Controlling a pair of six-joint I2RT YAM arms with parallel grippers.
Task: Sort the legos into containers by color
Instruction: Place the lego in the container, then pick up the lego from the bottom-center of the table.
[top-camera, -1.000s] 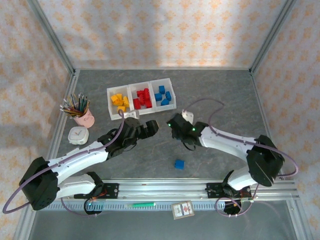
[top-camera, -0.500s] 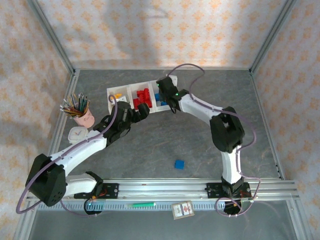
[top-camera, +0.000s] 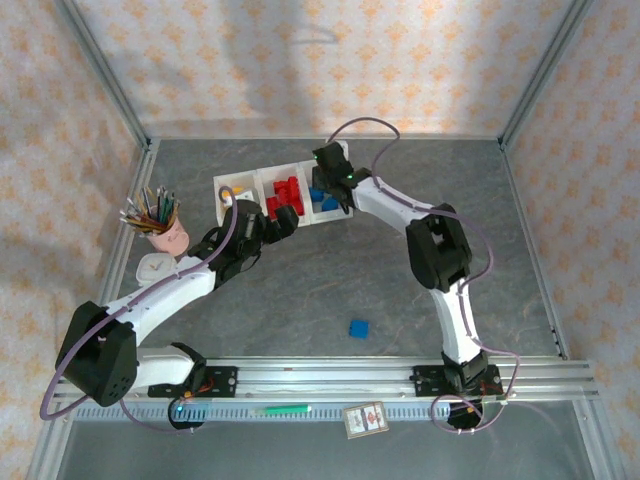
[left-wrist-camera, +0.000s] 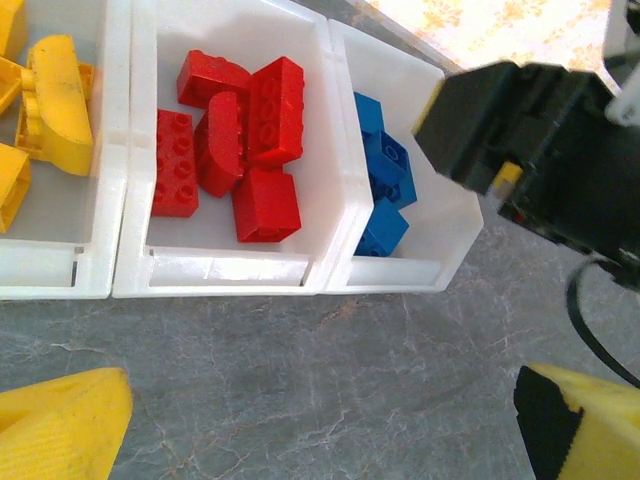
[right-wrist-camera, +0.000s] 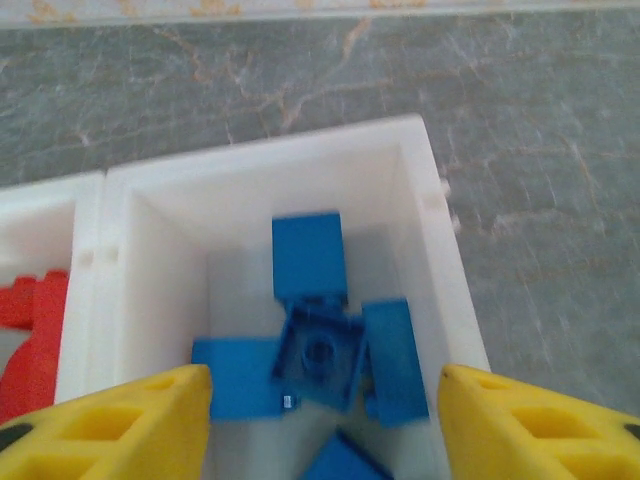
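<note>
Your right claw (right-wrist-camera: 325, 405) hangs spread wide and empty above the blue legos (right-wrist-camera: 308, 255) in the end bin (right-wrist-camera: 270, 180) of the containers (top-camera: 232, 180). Your left claw (left-wrist-camera: 320, 430), also parted and holding nothing, sits over the worktop (left-wrist-camera: 300, 380) just before the red legos (left-wrist-camera: 240, 140); yellow legos (left-wrist-camera: 55, 90) fill the next bin. One blue lego (top-camera: 358, 328) lies well apart from the row.

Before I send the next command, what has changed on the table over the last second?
The right gripper carried a blue brick from mid-table out over the blue-brick bin and opened to let it go. The left gripper moved forward to the front of the bins, also open. The loose blue brick and pencil cup stayed put.
</note>
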